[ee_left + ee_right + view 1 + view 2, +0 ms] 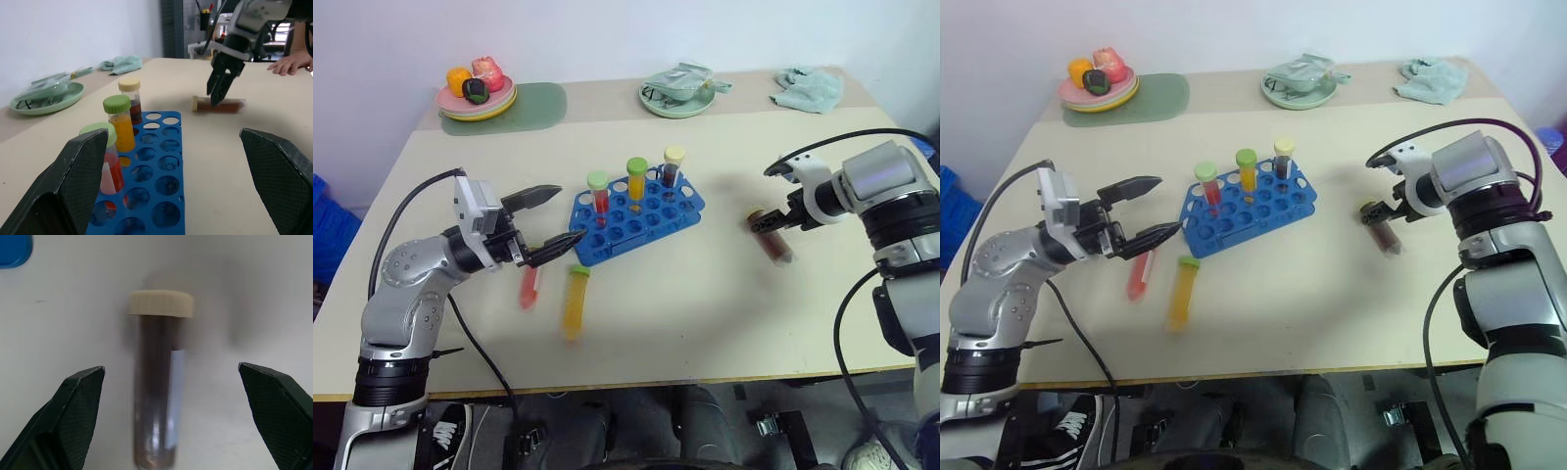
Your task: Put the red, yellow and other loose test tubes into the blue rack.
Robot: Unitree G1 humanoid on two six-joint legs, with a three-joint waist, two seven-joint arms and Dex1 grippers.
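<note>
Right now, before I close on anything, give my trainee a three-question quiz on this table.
1. How many capped tubes stand in the bright blue plastic rack?
2. True or false: the right gripper has its jaws shut on the dark brown tube with the cream cap.
3. Which loose tube lies nearer the rack's corner: A, the red tube, or B, the yellow tube with the green cap?

Key: 1. Three. 2. False; the jaws are open, the tube lying on the beige table between them. 3. B.
</note>
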